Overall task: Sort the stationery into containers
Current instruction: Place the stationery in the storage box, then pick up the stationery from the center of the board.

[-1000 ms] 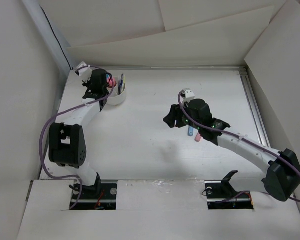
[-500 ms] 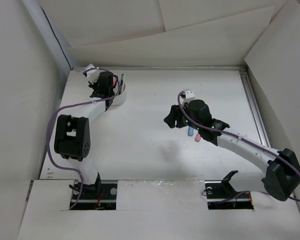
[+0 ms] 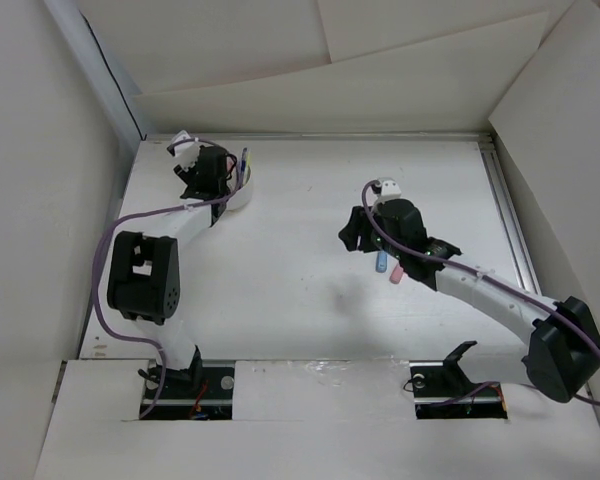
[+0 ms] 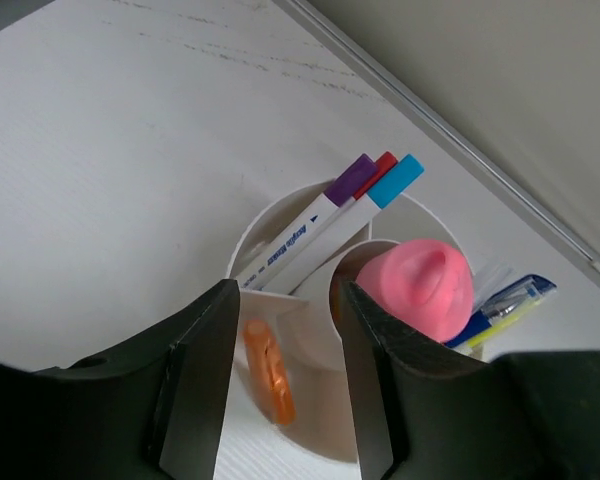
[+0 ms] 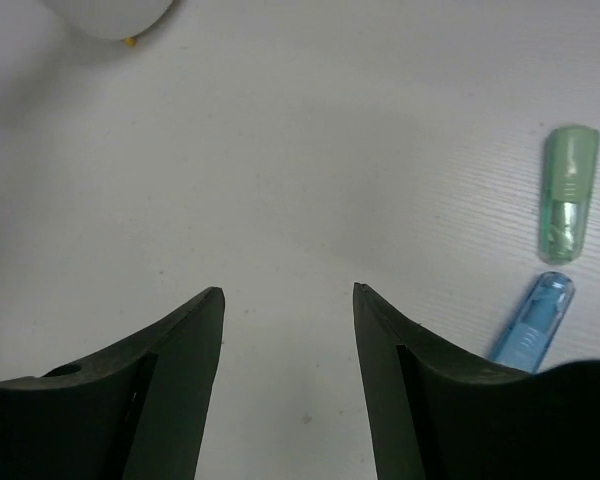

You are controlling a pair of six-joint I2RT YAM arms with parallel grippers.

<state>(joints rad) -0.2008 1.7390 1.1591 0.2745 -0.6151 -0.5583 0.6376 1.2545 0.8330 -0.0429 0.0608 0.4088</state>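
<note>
Two arms reached out over the table [image 3: 310,300]. Nearer, the right end effector [image 5: 287,292] hovered at mid-table with its jaws well apart and nothing between them, only bare surface below. In its wrist view a blue stick [image 5: 535,320] lay at 4 o'clock of the gap and a green stick [image 5: 568,195] at 2 o'clock, close together but not touching, both flat on the table. From above, a pink stick [image 3: 395,272] lay just beside the blue one, at 5 o'clock of that end effector.

Farther off, at 10 o'clock of the table, the left end effector [image 4: 290,290] hung directly over the white cup [image 4: 250,230], jaws partly open and gripping nothing. An orange stick [image 4: 270,372] lay in the compartment below the gap. At 2 o'clock of it the pink-capped glue stick [image 4: 420,290] stood in the next compartment. Three markers [image 4: 320,215], capped purple, red and blue, leaned in the far compartment at 12 o'clock. A blue-and-yellow pen [image 4: 510,305] stuck out at 3 o'clock, behind the glue stick.
</note>
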